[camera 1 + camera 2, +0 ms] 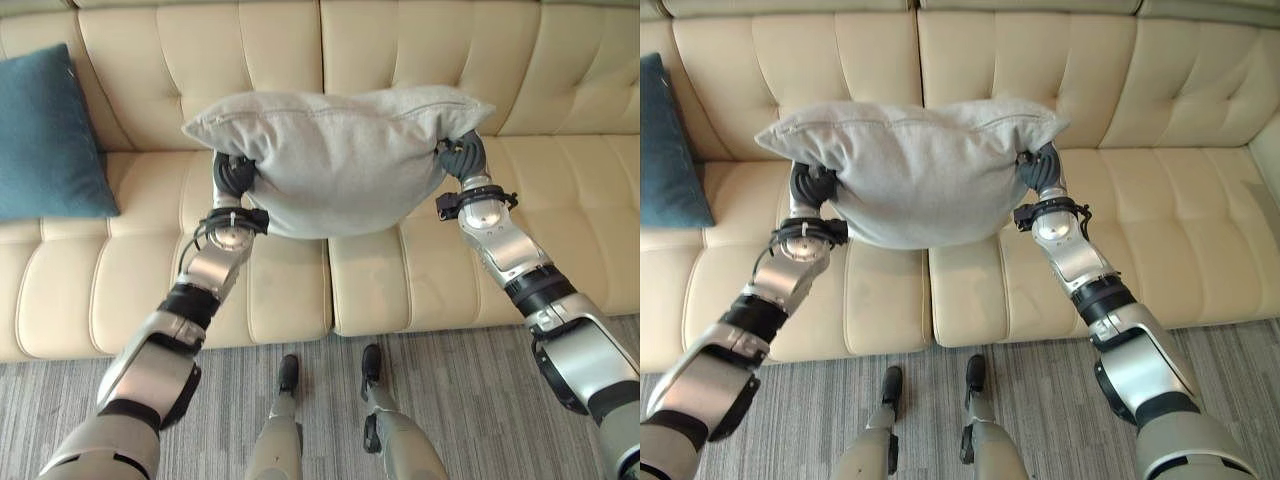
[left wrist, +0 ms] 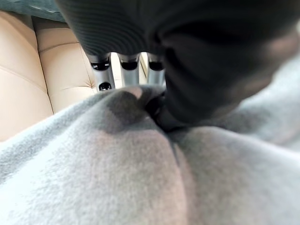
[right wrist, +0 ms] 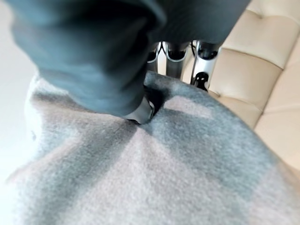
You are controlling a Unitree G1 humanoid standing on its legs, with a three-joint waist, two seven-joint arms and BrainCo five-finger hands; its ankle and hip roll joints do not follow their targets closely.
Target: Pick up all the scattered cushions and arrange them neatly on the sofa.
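Observation:
A light grey cushion (image 1: 335, 160) hangs in the air over the middle of the cream sofa (image 1: 560, 190), held upright between my two hands. My left hand (image 1: 233, 176) grips its left side and my right hand (image 1: 462, 156) grips its right side. In the left wrist view the fingers (image 2: 129, 65) and thumb pinch the grey cloth (image 2: 117, 168); the right wrist view shows the same pinch on the grey cloth (image 3: 164, 173) with the fingers (image 3: 176, 54) behind. A dark teal cushion (image 1: 45, 135) leans upright against the sofa back at the far left.
The sofa seat (image 1: 1160, 220) to the right of the grey cushion is bare, as is the seat below it. Grey striped carpet (image 1: 470, 400) runs along the sofa's front edge.

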